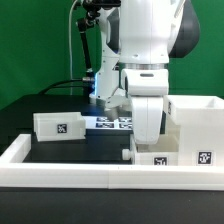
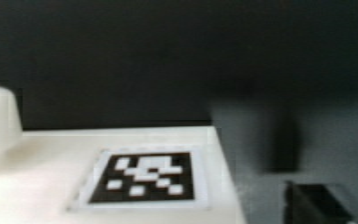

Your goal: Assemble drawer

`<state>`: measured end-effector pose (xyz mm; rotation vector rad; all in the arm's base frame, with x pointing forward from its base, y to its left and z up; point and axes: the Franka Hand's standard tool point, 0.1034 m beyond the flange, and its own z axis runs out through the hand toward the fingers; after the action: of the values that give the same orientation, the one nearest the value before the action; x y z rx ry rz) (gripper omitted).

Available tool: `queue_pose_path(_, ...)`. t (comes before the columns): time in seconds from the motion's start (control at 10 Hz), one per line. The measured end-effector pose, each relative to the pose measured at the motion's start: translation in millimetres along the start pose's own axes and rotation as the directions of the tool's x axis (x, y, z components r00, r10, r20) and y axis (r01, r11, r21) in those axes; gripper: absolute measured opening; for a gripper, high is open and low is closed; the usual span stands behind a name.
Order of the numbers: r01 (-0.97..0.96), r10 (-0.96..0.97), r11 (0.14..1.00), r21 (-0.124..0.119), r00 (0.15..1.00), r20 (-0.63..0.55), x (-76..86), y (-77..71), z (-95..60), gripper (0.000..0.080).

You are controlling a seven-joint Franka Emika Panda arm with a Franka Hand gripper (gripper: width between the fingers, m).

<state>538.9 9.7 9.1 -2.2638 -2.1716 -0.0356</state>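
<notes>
Hand [image 1: 148, 133]: fingertips hidden, grip unclear.
Marker board [image 1: 108, 123]: partly behind arm [image 1: 150, 40].
Case [image 1: 197, 122]: cut by frame edge.
Tag [image 2: 149, 175]: blurred.

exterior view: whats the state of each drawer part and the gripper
small tray: sitting alone on the table, tag facing the camera
tall case: upright, at the exterior view's right
second tray: low, close beside the tall case
gripper: low near the second tray, open or shut cannot be told
marker board: flat on the table
</notes>
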Motion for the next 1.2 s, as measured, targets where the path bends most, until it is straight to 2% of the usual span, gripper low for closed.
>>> queue_pose_path(0.1,-0.001,0.001,1.000,0.000,1.000,0.000,-0.6,0.3,-0.6,0.0570)
queue_pose_path(0.2,-0.001,0.001,1.000,-0.005,1.000,0.001,-0.5,1.8,-3.3,0.0633)
queue_pose_path(0.4,-0.018,0.018,1.000,-0.019,1.000,0.004,1.0,7.5,-17.4,0.0645)
queue_pose_path(0.6,-0.020,0.020,1.000,-0.009,1.000,0.015,1.6,12.2,-36.9,0.0649)
queue_pose_path(0.8,-0.007,0.007,1.000,-0.001,1.000,0.024,-12.7,27.1,-50.6,0.0649)
queue_pose_path(1.0,0.070,-0.070,0.997,0.030,0.997,0.022,-35.4,38.2,-45.3,0.0649)
queue_pose_path(1.2,0.085,-0.085,0.996,0.031,0.996,0.018,-41.3,48.3,-35.4,0.0649)
